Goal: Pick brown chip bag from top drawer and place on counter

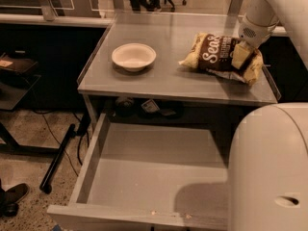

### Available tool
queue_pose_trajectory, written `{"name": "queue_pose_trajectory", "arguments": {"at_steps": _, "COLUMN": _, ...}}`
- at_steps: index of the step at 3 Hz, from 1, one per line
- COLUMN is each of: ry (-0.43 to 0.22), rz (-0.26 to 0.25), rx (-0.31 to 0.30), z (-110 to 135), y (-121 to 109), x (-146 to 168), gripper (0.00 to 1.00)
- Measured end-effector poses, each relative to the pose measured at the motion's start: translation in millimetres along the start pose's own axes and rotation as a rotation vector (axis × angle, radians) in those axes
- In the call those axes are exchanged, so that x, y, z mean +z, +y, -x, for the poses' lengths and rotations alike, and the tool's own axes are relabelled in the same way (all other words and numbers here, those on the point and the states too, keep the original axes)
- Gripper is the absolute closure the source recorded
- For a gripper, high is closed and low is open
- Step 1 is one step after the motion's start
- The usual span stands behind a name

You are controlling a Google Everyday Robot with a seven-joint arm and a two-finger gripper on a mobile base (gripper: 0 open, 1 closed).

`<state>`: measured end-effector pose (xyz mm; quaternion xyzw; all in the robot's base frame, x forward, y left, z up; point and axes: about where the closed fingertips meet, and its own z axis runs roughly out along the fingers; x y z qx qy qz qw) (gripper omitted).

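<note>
The brown chip bag [219, 56] lies on the counter [168, 78] at its right side, dark brown with white lettering and cream-yellow ends. My gripper [242, 56] is at the bag's right end, its cream-coloured fingers [239, 55] against the bag. The white arm comes down to it from the upper right. The top drawer [149, 177] is pulled out below the counter, its grey bottom bare. The arm's large white body [269, 167] hides the drawer's right part.
A white bowl [134, 57] stands on the counter's left part. Small dark items [144, 107] sit on a shelf under the counter. A dark desk [19, 69] and a black stand leg [57, 158] are at the left. A shoe [12, 196] shows at bottom left.
</note>
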<state>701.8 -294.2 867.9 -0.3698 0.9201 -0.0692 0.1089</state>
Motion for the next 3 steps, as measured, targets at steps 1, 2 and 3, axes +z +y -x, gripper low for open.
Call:
{"name": "queue_pose_trajectory", "arguments": {"at_steps": 1, "ry": 0.0, "rz": 0.0, "rx": 0.0, "z": 0.0, "y": 0.0, "x": 0.0, "gripper": 0.11}}
{"name": "queue_pose_trajectory", "arguments": {"at_steps": 2, "ry": 0.0, "rz": 0.0, "rx": 0.0, "z": 0.0, "y": 0.0, "x": 0.0, "gripper": 0.0}}
{"name": "queue_pose_trajectory", "arguments": {"at_steps": 3, "ry": 0.0, "rz": 0.0, "rx": 0.0, "z": 0.0, "y": 0.0, "x": 0.0, "gripper": 0.0}}
